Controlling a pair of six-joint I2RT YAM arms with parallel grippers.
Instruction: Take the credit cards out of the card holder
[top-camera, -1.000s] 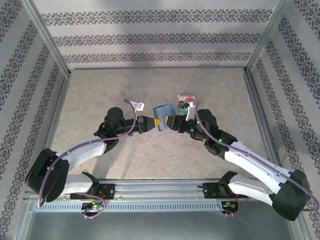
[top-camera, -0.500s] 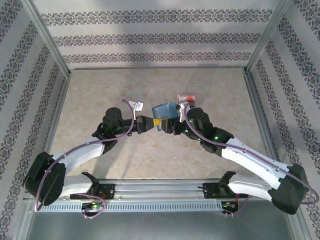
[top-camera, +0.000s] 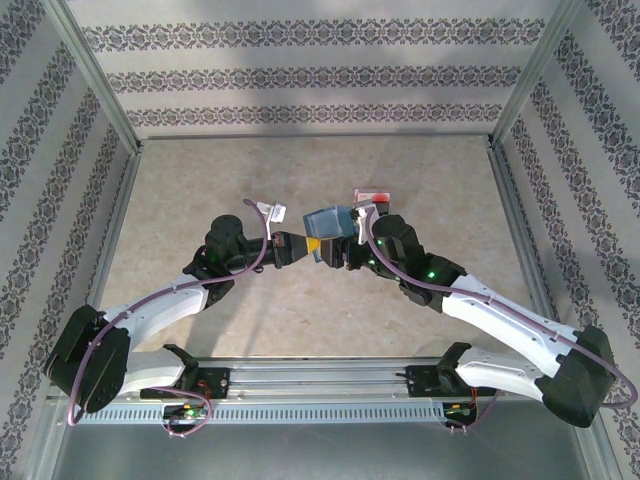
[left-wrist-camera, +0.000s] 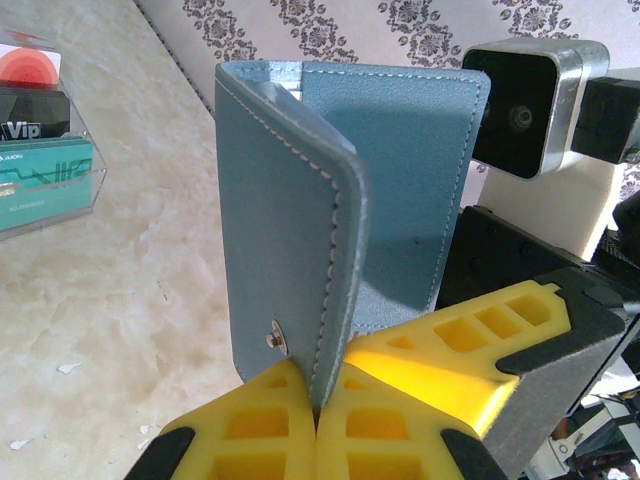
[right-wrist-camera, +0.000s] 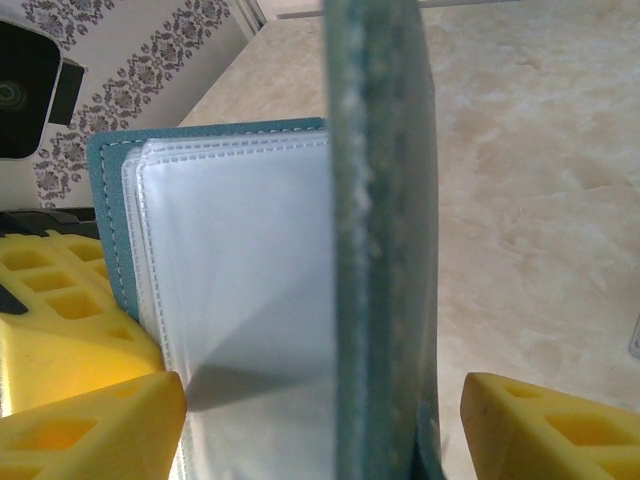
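From above, the small teal-blue stitched folding card holder (top-camera: 328, 222) is held up mid-table between both arms, with flat red plastic cards (top-camera: 374, 197) lying just beyond it. Left wrist: the left gripper (left-wrist-camera: 318, 400) clamps one flap's edge. Right wrist: the right gripper (right-wrist-camera: 320, 420) gapes astride the other flap, not touching it, and the clear pockets (right-wrist-camera: 240, 260) look empty. Next, close the right gripper on that flap.

The teal-blue, white-stitched folding card holder (top-camera: 328, 228) stands upright above the counter (top-camera: 230, 180), spread partly open. A small metal snap (left-wrist-camera: 272, 340) sits low on its outer flap, and clear plastic pockets (right-wrist-camera: 240, 270) line the inside. The red-orange, dark and teal plastic credit cards (left-wrist-camera: 45, 175) lie overlapped in a clear plastic box nearby.
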